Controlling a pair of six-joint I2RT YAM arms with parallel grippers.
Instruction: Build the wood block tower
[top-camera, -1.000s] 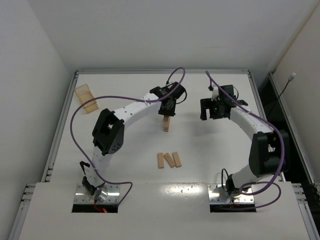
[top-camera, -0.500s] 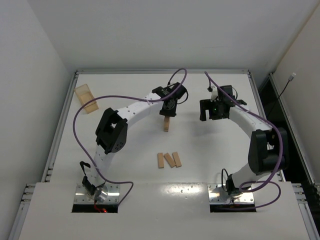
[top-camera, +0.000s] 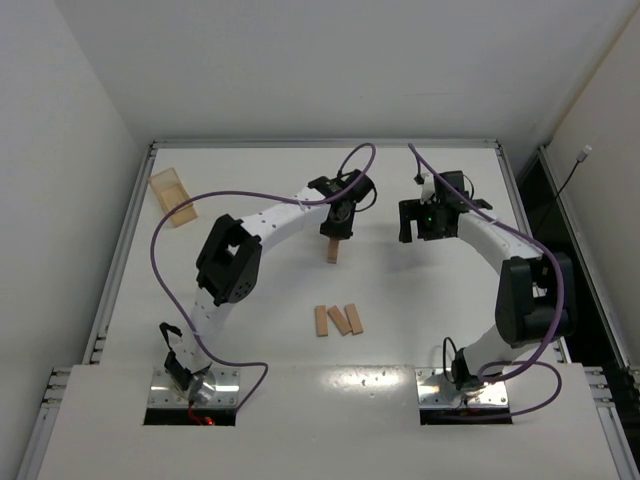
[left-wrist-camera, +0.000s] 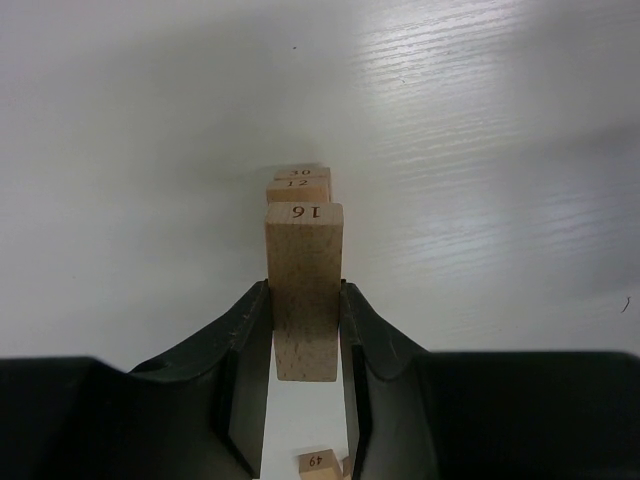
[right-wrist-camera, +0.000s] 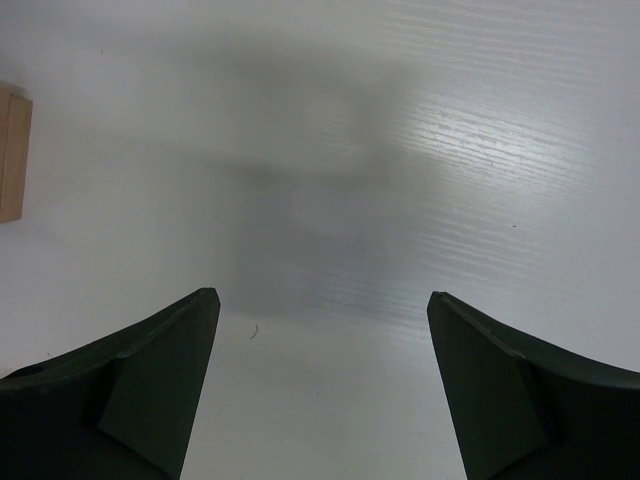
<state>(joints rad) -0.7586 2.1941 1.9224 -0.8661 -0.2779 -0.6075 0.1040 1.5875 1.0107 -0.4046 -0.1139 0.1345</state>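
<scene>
The tower (top-camera: 332, 250) is a narrow upright stack of wood blocks at the table's middle. My left gripper (top-camera: 336, 224) is right above it, shut on the top block, which is marked 16 (left-wrist-camera: 303, 262). Its jaws press both sides of that block. Blocks marked 12 and 30 (left-wrist-camera: 299, 183) show just beyond it. Three loose wood blocks (top-camera: 339, 320) lie side by side nearer the arm bases. One marked 49 (left-wrist-camera: 320, 465) shows below the jaws. My right gripper (top-camera: 424, 222) hangs to the right of the tower, open and empty (right-wrist-camera: 320, 295).
A translucent amber box (top-camera: 172, 197) stands at the far left of the table. A block's edge (right-wrist-camera: 12, 155) shows at the left of the right wrist view. Purple cables loop over both arms. Raised rails edge the table.
The left arm's elbow has swung up and right, and its wrist has shifted slightly while staying on the tower's top block. The right gripper has barely moved.
</scene>
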